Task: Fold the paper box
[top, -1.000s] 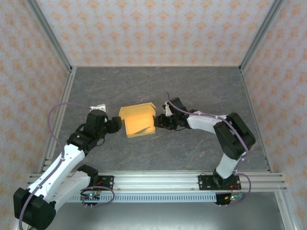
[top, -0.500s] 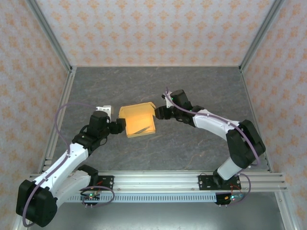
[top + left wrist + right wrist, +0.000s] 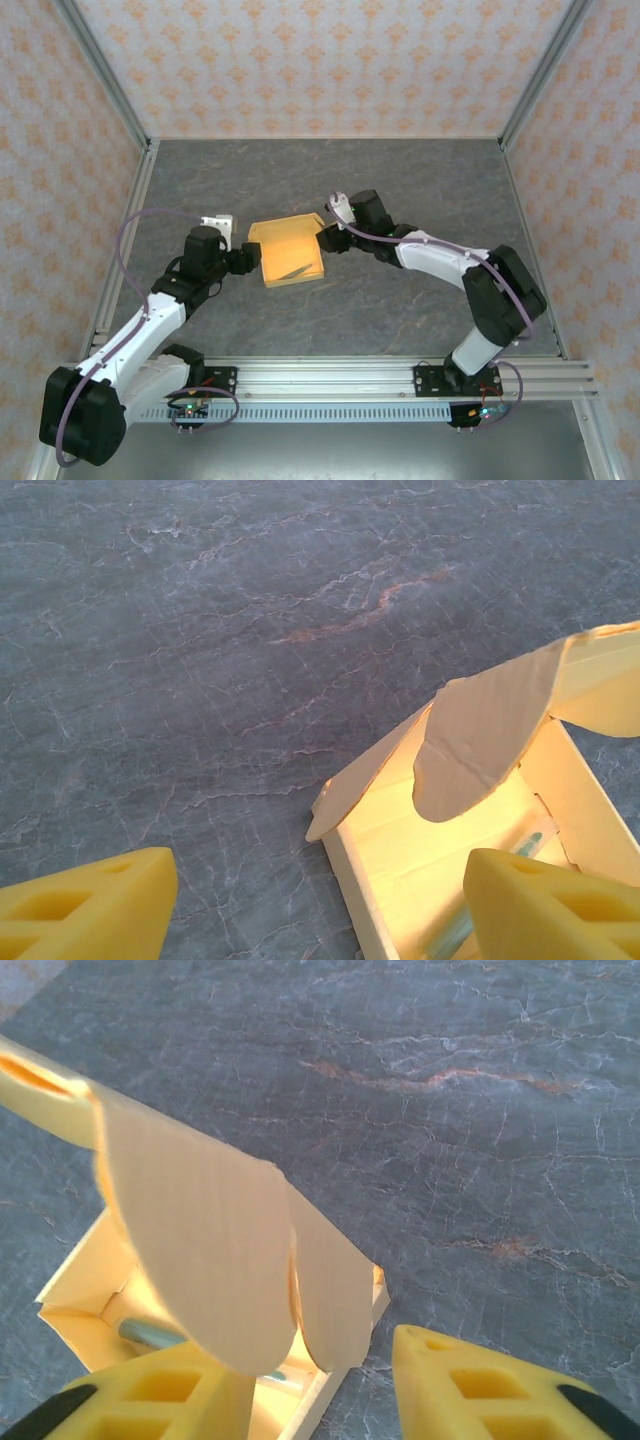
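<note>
The paper box (image 3: 288, 250) is a light orange open tray lying mid-table, with a thin greenish stick (image 3: 294, 271) inside it. My left gripper (image 3: 248, 258) is open at the box's left side. In the left wrist view its jaws (image 3: 320, 885) straddle the box's side wall (image 3: 350, 880), one finger (image 3: 545, 910) inside the box (image 3: 430, 820), the other (image 3: 90, 910) out over the table. My right gripper (image 3: 326, 238) is at the box's far right corner. Two rounded flaps (image 3: 200, 1240) hang between its open jaws (image 3: 305, 1380), and the right finger (image 3: 480, 1390) stands clear of them.
The grey marbled table (image 3: 400, 190) stretches behind and to the right of the box. Patterned walls with metal frame rails (image 3: 125, 230) enclose it on three sides. The arms' mounting rail (image 3: 330, 378) runs along the near edge.
My right gripper has risen over the box's far right corner and its jaws have narrowed around the flaps. My left gripper has crept a little closer to the box's left side.
</note>
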### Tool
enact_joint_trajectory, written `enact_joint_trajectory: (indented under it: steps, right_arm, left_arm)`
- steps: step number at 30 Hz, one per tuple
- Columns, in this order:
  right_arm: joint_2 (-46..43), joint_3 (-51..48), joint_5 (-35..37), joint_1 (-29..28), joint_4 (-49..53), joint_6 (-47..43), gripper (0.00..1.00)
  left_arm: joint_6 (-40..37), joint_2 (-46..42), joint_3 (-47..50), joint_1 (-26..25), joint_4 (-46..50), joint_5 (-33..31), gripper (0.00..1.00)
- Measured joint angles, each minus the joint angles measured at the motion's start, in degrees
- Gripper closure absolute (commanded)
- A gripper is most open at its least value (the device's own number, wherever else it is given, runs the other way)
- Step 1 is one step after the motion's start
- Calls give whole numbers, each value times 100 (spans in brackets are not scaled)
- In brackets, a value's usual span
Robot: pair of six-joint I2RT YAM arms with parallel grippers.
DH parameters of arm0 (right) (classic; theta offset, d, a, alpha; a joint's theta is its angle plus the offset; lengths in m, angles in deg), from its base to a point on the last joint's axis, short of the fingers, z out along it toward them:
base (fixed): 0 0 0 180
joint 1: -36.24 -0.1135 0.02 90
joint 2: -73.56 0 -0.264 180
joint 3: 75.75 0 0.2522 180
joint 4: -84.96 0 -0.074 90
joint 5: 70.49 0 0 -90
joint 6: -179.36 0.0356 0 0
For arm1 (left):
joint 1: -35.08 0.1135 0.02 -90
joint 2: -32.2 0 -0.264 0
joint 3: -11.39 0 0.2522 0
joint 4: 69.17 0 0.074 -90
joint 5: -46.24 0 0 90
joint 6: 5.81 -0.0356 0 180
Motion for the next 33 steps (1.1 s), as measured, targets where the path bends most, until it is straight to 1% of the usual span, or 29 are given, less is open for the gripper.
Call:
enact_joint_trajectory:
  steps: [2, 10, 21, 29, 33]
  right_arm:
    - [79, 33, -20, -4, -4, -68, 68]
    - [267, 243, -81, -31, -11, -289, 76]
    - [280, 334, -2, -31, 219, -675, 87]
    - [249, 367, 286, -31, 345, -863, 93]
    - [129, 367, 496, -31, 535, -935, 94]
  left_arm:
    - [2, 2, 0, 0, 0, -2, 24]
    - [7, 107, -17, 0, 24, -2, 24]
    - [31, 227, -98, 0, 153, 0, 26]
    - [76, 129, -98, 0, 212, 20, 26]
    - [118, 83, -98, 0, 216, 39, 26]
